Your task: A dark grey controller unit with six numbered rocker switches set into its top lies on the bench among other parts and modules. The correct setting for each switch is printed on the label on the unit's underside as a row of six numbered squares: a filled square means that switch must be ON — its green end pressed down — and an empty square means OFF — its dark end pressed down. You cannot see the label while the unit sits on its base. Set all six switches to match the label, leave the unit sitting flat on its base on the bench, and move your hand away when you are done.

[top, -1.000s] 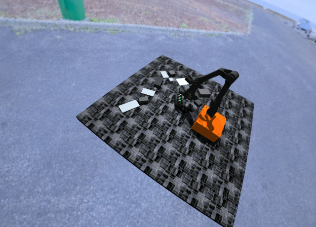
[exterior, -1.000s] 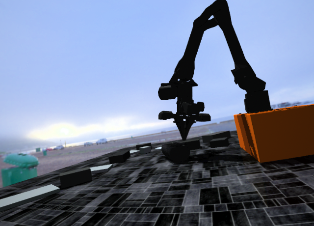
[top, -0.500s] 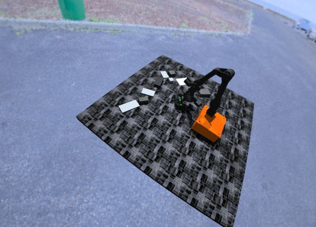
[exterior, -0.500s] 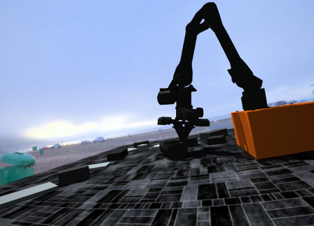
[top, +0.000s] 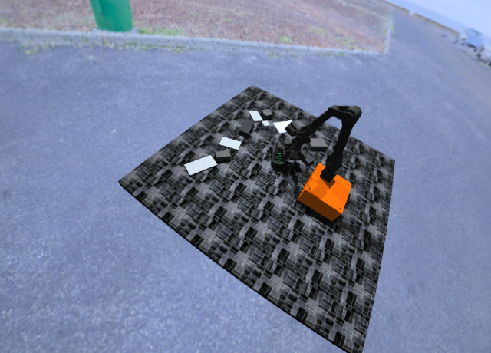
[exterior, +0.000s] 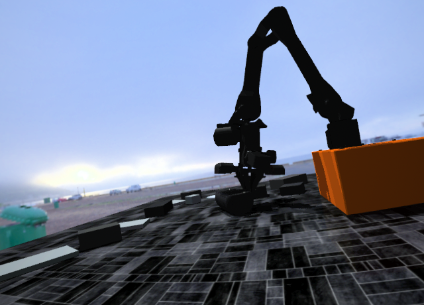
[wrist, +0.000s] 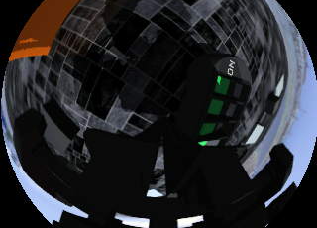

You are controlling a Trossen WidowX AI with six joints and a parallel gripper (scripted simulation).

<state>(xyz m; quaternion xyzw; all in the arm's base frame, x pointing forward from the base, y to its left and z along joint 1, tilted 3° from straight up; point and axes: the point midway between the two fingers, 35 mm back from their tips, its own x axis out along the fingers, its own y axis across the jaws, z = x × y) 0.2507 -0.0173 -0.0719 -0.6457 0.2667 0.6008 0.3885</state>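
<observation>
The dark grey controller unit (top: 278,167) (exterior: 234,202) (wrist: 193,96) is on the bench below the arm, its switch side facing up. Whether it sits fully flat is unclear. In the wrist view, several green switch ends (wrist: 215,107) show along its left side, with dark ends on the right, and "ON" is printed near its far end. Which ends are pressed is not clear, and the nearer switches are hidden by the fingers. The label is out of sight. My gripper (exterior: 251,191) (wrist: 163,120) is shut and empty, its tips low at the unit's edge; contact cannot be told.
The orange base (top: 324,192) (exterior: 379,176) (wrist: 32,27) stands to the right. White plates (top: 200,165) (top: 229,143) and dark blocks (top: 222,156) (top: 246,127) lie left of the unit. A grey block (top: 317,144) lies behind, towards the base. A small light block (top: 265,123) lies at the back.
</observation>
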